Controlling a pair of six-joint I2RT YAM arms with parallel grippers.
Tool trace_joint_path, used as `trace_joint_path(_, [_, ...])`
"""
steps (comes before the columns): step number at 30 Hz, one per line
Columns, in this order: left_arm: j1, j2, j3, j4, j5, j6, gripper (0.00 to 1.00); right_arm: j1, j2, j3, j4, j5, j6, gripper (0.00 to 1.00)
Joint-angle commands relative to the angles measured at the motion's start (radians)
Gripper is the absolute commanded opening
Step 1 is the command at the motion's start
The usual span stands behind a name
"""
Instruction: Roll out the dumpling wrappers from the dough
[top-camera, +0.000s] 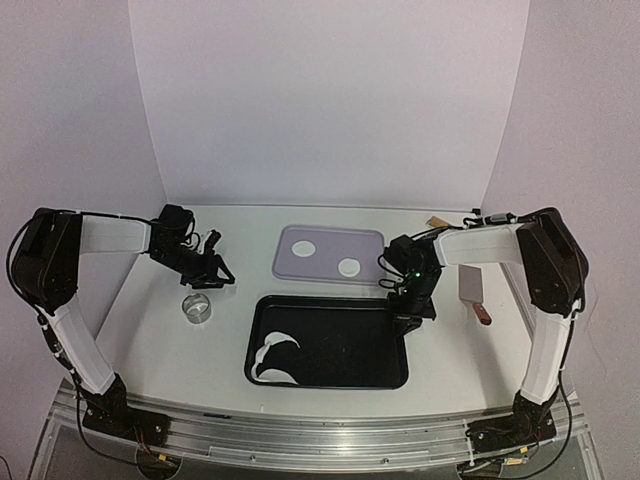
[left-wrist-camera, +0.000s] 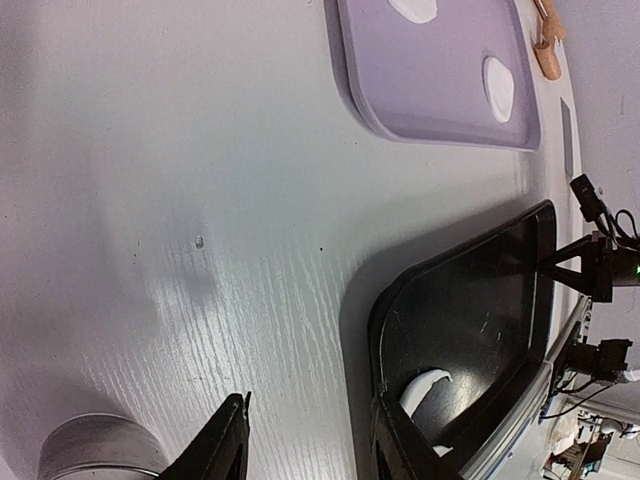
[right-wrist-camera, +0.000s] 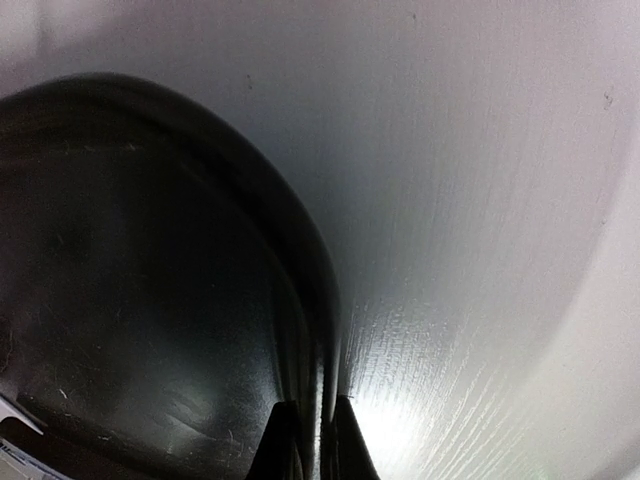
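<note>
Two dumpling wrappers (top-camera: 306, 248) (top-camera: 349, 266) lie on a lavender tray (top-camera: 330, 235) at mid-table; in the left wrist view they are the discs (left-wrist-camera: 498, 87) (left-wrist-camera: 413, 8). Curved white dough scraps (top-camera: 275, 360) lie in the near left corner of a black tray (top-camera: 340, 340); one strip (left-wrist-camera: 425, 385) shows past my left finger. My left gripper (top-camera: 213, 272) (left-wrist-camera: 310, 400) hangs open over bare table, holding nothing. My right gripper (top-camera: 405, 318) (right-wrist-camera: 318, 405) is shut on the black tray's (right-wrist-camera: 150, 280) right rim near its far corner.
A small metal ring cutter (top-camera: 197, 307) (left-wrist-camera: 95, 450) stands on the table just near of my left gripper. A flat tool with a reddish handle (top-camera: 472, 290) lies right of the black tray. A wooden piece (top-camera: 437, 221) (left-wrist-camera: 547, 40) lies at the back right.
</note>
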Motion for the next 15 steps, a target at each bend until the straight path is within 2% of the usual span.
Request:
trace_joint_path(1, [0.002,-0.011,0.005,0.010,0.015,0.018,0.41,0.009,0.019,-0.042,-0.108,0.109,-0.005,0.00])
trace_joint_path(3, [0.002,-0.011,0.005,0.011,0.016,0.018,0.41,0.009,0.020,-0.019,-0.110,0.121,-0.026,0.07])
trace_joint_path(6, [0.003,-0.015,0.000,0.013,0.017,0.018,0.42,0.009,0.019,0.028,-0.133,0.133,-0.062,0.29])
trace_joint_path(9, [0.002,-0.019,0.002,0.010,0.016,0.020,0.43,0.008,0.004,0.093,-0.189,0.135,-0.087,0.46])
trace_joint_path(13, [0.004,-0.025,0.046,-0.019,0.023,0.046,0.46,0.008,-0.095,0.167,-0.212,0.162,-0.125,0.86])
trace_joint_path(15, [0.007,-0.028,0.105,-0.068,0.022,0.079,0.49,-0.004,-0.157,0.216,-0.210,0.181,-0.167,0.89])
